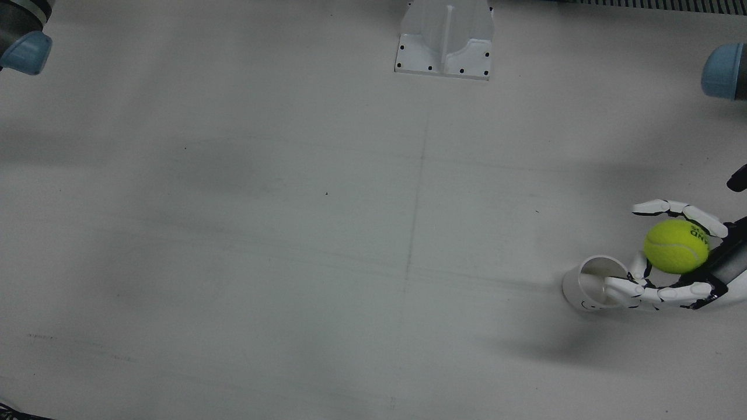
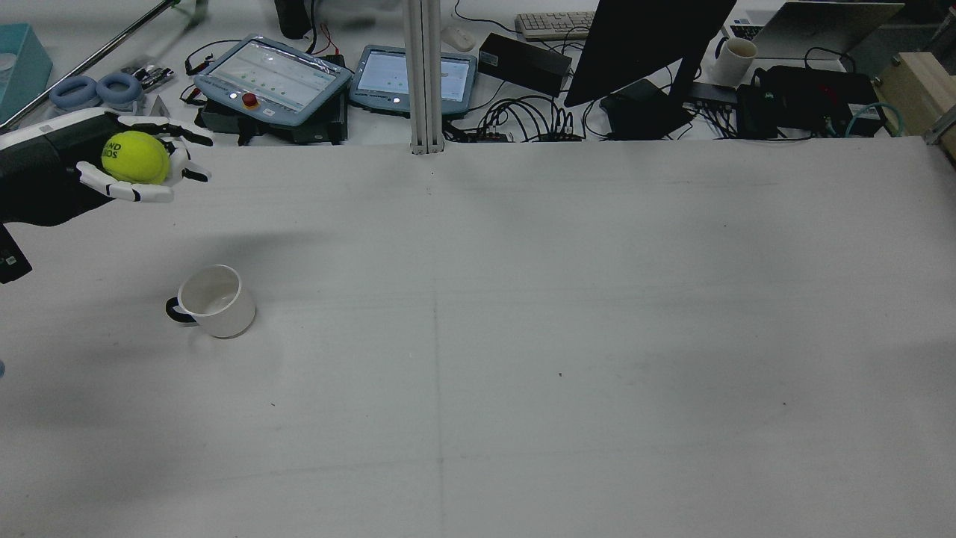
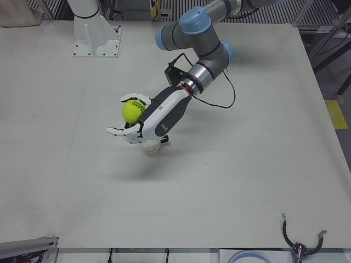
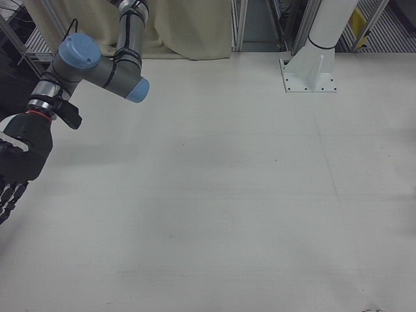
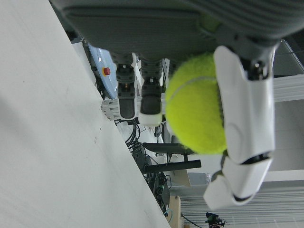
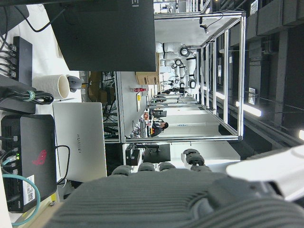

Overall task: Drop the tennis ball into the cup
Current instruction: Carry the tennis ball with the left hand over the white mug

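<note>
Tennis ball (image 2: 135,158) cradled in left hand (image 2: 138,161), fingers (image 1: 680,208) curled around it, grasping. Hand raised above the desk (image 2: 523,336), palm sideways, near the cup (image 2: 213,300). Right hand (image 4: 16,166) fingers: cannot tell.

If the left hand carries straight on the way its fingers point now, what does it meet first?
Probably nothing on the table. The left hand, shut on the tennis ball, is raised and points roughly level across the table, passing above the cup. The way looks free in the rear view, though depth is unclear.

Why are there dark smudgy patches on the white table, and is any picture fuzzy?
Front view: soft arm shadows, darkest beside the cup. Rear view: a shadow lies above the cup under the left hand holding the tennis ball. Left hand view: the ball looks fuzzy, being so near.
</note>
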`<state>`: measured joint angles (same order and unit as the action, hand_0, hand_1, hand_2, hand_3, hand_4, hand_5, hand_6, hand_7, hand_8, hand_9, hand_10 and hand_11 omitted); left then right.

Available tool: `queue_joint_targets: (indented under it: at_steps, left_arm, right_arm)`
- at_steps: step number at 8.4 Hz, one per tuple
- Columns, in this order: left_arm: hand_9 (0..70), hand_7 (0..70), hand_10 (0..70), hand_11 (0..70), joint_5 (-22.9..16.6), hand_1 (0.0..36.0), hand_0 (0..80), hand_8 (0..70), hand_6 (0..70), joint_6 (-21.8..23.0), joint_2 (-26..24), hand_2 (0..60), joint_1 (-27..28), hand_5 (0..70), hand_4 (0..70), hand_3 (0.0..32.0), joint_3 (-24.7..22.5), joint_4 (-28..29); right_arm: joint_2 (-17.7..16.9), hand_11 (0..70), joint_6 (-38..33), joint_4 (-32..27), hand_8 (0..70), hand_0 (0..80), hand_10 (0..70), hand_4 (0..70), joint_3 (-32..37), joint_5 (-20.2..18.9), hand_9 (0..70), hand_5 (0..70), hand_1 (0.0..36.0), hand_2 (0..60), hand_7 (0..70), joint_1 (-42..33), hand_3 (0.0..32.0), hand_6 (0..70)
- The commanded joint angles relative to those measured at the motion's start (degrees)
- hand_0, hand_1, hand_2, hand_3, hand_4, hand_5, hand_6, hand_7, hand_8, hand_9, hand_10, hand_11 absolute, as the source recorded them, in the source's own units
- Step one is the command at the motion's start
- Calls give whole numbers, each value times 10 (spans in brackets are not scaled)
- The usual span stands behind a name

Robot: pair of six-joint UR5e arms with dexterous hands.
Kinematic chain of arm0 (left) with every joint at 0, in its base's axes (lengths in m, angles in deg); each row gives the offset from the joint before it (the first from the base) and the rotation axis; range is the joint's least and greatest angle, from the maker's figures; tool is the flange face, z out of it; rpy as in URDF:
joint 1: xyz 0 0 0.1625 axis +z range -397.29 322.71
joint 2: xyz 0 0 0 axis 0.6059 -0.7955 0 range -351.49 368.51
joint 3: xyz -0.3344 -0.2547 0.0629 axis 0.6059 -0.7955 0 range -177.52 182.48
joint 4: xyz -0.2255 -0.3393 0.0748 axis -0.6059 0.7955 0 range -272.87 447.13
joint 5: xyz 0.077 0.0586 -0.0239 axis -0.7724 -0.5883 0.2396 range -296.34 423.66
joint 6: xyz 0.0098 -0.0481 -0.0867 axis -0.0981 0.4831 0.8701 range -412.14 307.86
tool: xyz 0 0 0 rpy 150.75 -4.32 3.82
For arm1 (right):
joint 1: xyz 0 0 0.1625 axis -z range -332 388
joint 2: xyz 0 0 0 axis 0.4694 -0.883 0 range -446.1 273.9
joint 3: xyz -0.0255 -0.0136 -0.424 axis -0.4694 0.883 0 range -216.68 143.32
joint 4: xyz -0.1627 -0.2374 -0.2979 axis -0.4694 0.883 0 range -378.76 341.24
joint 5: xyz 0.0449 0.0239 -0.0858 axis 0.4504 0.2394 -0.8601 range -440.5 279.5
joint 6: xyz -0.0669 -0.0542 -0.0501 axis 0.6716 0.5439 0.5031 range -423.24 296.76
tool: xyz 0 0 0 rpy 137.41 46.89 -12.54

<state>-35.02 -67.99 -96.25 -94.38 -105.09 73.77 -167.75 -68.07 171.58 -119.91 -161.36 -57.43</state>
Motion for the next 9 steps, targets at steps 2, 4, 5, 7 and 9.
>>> queue_joint_targets:
  at_steps: [2, 4, 5, 7, 9]
  left_arm:
    - [668, 700, 192, 292, 52, 220, 567, 473, 650, -33, 29, 265, 38, 178, 371, 0, 6, 32]
    - [671, 700, 192, 292, 83, 223, 574, 489, 700, -35, 25, 289, 39, 194, 386, 0, 10, 35]
    - [673, 700, 194, 296, 88, 238, 597, 490, 700, -33, 25, 263, 39, 191, 400, 0, 10, 36]
    - [670, 700, 191, 292, 90, 236, 583, 489, 700, -35, 24, 308, 49, 196, 398, 0, 13, 35]
    - [572, 700, 142, 219, 90, 221, 559, 394, 571, -33, 29, 246, 50, 145, 364, 0, 16, 40]
  right_arm:
    - [0, 0, 0, -1, 0, 0, 0, 0, 1, 0, 0, 0, 0, 0, 0, 0, 0, 0]
    - [0, 0, 0, -1, 0, 0, 0, 0, 0, 0, 0, 0, 0, 0, 0, 0, 0, 0]
    - [0, 0, -1, 0, 0, 0, 0, 0, 0, 0, 0, 0, 0, 0, 0, 0, 0, 0]
    - [0, 0, 0, 0, 0, 0, 0, 0, 0, 0, 0, 0, 0, 0, 0, 0, 0, 0]
    - [0, 0, -1, 0, 0, 0, 0, 0, 0, 0, 0, 0, 0, 0, 0, 0, 0, 0]
